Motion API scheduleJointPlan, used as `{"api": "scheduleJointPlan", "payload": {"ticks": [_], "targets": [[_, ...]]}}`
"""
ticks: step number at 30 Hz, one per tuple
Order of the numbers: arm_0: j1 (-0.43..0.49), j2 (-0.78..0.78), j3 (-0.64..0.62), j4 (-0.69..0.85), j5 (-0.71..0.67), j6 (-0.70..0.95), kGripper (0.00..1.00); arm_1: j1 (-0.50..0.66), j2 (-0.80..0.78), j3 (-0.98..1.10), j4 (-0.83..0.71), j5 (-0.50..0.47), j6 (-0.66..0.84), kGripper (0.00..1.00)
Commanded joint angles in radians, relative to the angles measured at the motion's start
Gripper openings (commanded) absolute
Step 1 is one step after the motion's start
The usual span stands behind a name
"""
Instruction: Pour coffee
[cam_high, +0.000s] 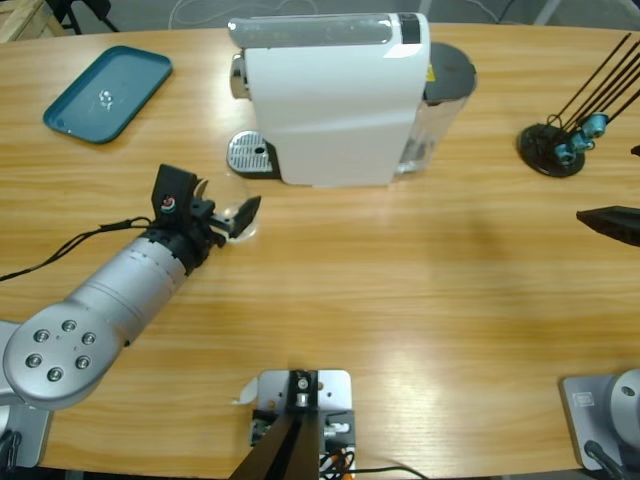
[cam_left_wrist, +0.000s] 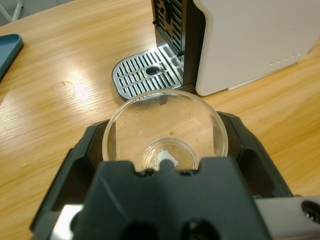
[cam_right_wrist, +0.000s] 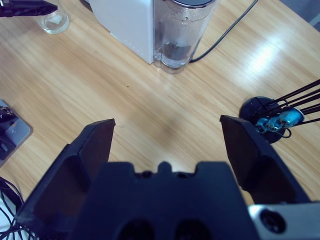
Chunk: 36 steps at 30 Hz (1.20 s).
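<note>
High view: the left tool (cam_high: 228, 217) grasps a clear glass tumbler (cam_high: 238, 205) just in front of the white coffee machine (cam_high: 335, 95) and its drip tray (cam_high: 250, 153); a teal tray (cam_high: 108, 92) lies by the counter's far left corner.

Left wrist view: little coffee (cam_left_wrist: 167, 154) shows in the tumbler's base.

Right wrist view: the right tool (cam_right_wrist: 167, 137) hangs released above bare counter (cam_right_wrist: 100, 85).

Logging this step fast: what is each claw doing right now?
Left claw: closed around the glass, near the coffee machine.
Right claw: open, holding nothing, above the table.
</note>
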Motion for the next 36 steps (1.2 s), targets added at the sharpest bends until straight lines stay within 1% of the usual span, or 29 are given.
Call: {"api": "scheduleJointPlan", "payload": {"ticks": [1,4,8,11,14,16,24,30,36], "targets": [[0.020,-0.050,0.089,-0.075,-0.026,0.057,0.310,0.012,0.029,0.026,-0.015,-0.017,0.000,0.906],[0.092,-0.133,0.109,-0.075,-0.080,0.112,0.310,0.012,0.024,0.026,-0.018,-0.017,0.000,0.905],[0.268,-0.208,0.102,-0.075,-0.251,0.190,0.310,0.012,0.010,0.028,-0.018,-0.017,0.000,0.904],[0.386,-0.204,0.078,-0.076,-0.380,0.227,0.310,0.012,-0.002,0.029,-0.018,-0.018,0.001,0.904],[0.456,-0.165,0.039,-0.078,-0.463,0.266,0.310,0.012,-0.010,0.030,-0.016,-0.018,0.001,0.904],[0.480,-0.134,0.009,-0.084,-0.499,0.294,0.310,0.012,-0.011,0.030,-0.016,-0.018,0.001,0.904],[0.489,-0.069,-0.079,-0.092,-0.574,0.349,0.310,0.010,-0.014,0.030,-0.018,-0.019,0.001,0.904],[0.497,-0.004,-0.108,-0.094,-0.593,0.360,0.310,0.010,-0.019,0.030,-0.018,-0.019,0.001,0.904],[0.518,0.020,-0.141,-0.094,-0.626,0.387,0.310,0.009,-0.020,0.031,-0.018,-0.020,0.001,0.904]]}}
